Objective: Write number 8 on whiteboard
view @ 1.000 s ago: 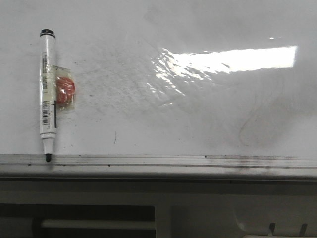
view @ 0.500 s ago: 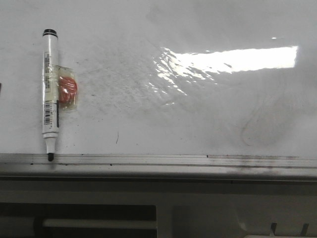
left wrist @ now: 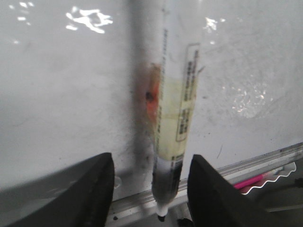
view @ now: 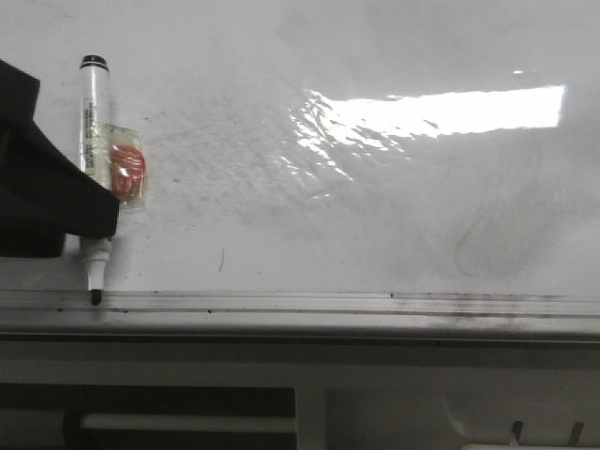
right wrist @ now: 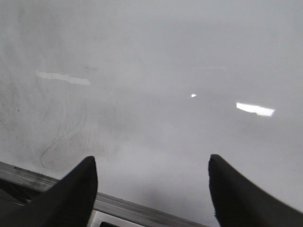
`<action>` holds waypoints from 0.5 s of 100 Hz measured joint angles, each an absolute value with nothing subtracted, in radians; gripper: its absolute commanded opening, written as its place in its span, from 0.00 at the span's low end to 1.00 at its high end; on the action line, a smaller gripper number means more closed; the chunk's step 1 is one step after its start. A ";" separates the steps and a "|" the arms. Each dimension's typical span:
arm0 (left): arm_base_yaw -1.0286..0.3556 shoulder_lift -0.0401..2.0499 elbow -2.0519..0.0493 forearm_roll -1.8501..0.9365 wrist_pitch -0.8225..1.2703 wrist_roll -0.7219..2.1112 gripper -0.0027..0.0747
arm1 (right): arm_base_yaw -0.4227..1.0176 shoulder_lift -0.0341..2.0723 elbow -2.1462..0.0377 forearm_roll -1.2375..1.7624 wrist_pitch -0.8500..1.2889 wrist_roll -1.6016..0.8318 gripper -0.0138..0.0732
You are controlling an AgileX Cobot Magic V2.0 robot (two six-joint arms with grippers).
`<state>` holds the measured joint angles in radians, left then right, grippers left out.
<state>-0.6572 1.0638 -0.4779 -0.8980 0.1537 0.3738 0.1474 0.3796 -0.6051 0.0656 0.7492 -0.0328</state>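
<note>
Whiteboard glossy white, grey smudges, glare patch, silver edge strip; no 8 drawn. Marker (orange tag taped on) lies on it, tip at strip. Left gripper spread wide astride marker, not gripping. Right gripper wide apart, empty.

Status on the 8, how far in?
Nothing written: the glossy white whiteboard shows only grey smudges, no figure. In hand: the open left end effector straddles the white black-tipped marker, not visibly clamped. Left: grasp, then draw. The right end effector hangs open.
</note>
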 measured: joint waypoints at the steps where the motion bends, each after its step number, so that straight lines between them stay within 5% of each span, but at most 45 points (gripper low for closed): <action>1: -0.660 1.067 -0.478 -0.898 0.152 0.374 0.37 | 0.147 0.380 -0.605 0.066 0.750 -0.033 0.66; 25: -0.665 1.115 -0.494 -0.913 0.131 0.377 0.00 | 0.147 0.380 -0.605 0.077 0.718 -0.033 0.66; 39: -0.667 1.117 -0.533 -0.901 0.212 0.420 0.01 | 0.147 0.380 -0.610 0.208 0.704 -0.147 0.66; 50: -0.701 1.090 -0.583 -0.915 0.329 0.604 0.01 | 0.147 0.392 -0.615 0.523 0.721 -0.487 0.66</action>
